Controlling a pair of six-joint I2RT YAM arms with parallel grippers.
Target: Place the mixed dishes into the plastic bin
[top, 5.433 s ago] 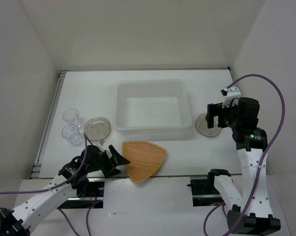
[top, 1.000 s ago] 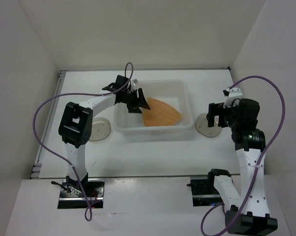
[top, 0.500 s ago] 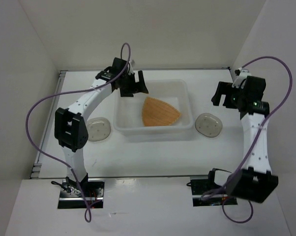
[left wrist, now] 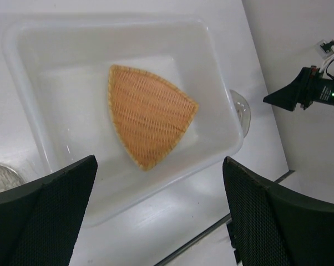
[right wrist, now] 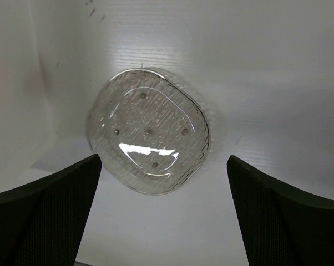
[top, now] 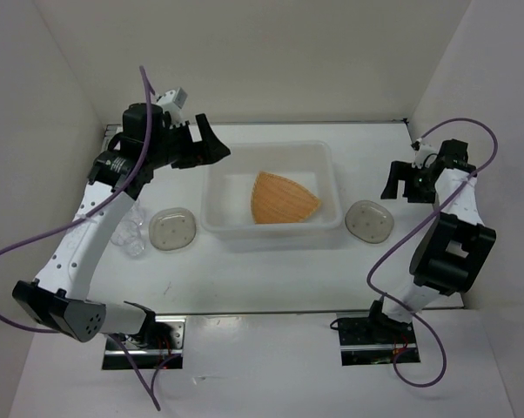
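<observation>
The bin [top: 268, 146] is sitting at centre of the top view, long side running L–R. Inside it the plate [top: 284, 198] is lying flat on the floor, toward the right half, one corner pointing to the upper left. In the left wrist view the plate [left wrist: 150, 113] is filling the middle of the bin [left wrist: 222, 100], woven face up.

Outside: one dish [top: 173, 230] is resting on the table [top: 271, 270] just beside the bin's lower-left corner. A second dish [top: 369, 219] is sitting just off the bin's right wall. The cups [top: 128, 237] are standing at far left, next to the left dish and partly behind the left arm. Prob. two, but the view is poor there.

The left gripper [top: 210, 144] is hovering over the bin's upper-left corner, its arm reaching up the left side of the frame and bending in at the top. Its fingers [left wrist: 50, 210] are spread wide w/ nothing between them, and the wrist cam is looking down into the bin.

The right gripper [top: 399, 192] is hanging near the right edge, just above the second dish in the frame, its arm folding up sharply. Its fingers [right wrist: 45, 213] are splayed apart and holding nothing. In the right wrist view the dish [right wrist: 149, 137] is lying on the table below, roughly centred between them, untouched.
</observation>
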